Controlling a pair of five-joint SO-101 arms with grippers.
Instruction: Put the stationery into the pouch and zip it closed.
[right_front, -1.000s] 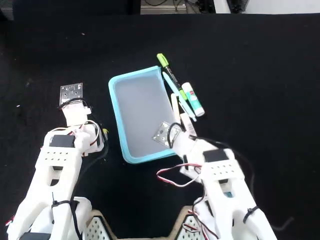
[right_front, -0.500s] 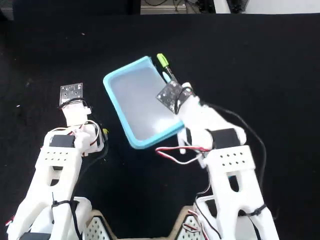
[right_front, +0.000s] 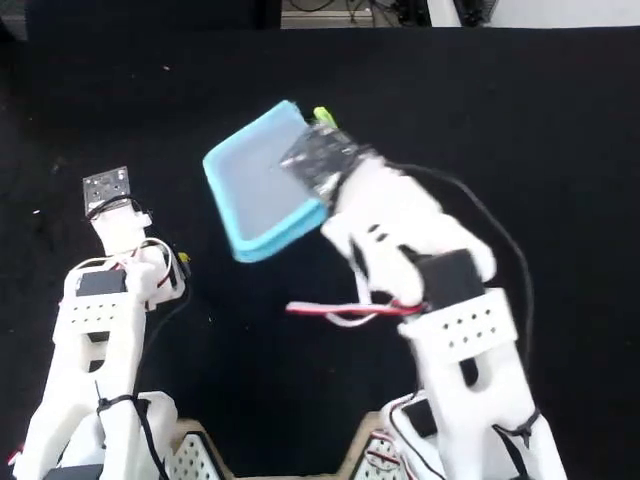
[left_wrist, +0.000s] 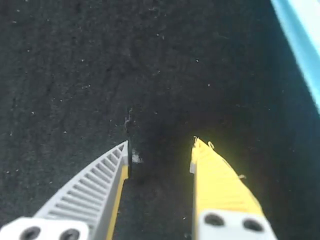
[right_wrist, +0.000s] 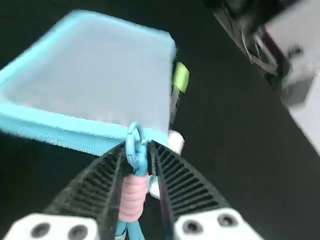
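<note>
A: Well, where does it stand?

B: The right gripper (right_wrist: 137, 150) is clamped on the zipper pull (right_wrist: 134, 131) of the light-blue pouch (right_front: 250, 190). The pouch sits tilted over the middle of the table (right_front: 520, 120), and it looks to be carried by that pull alone.

A: And the stationery?

B: A green-capped highlighter (right_front: 323, 117) pokes out at the pouch's far edge, outside it. The rest I can't make out behind the arm.

A: The other arm?

B: The left gripper (left_wrist: 160, 150) is about half open, grasping nothing, over bare table toward the left edge and well apart from the pouch.

A: So what could go wrong?

B: With nothing bracing the body, I'd expect a tug to drag or swing the whole pouch rather than run the slider. The small pull may slip from the jaws and drop it. A swinging corner could also knock the highlighter away.
</note>
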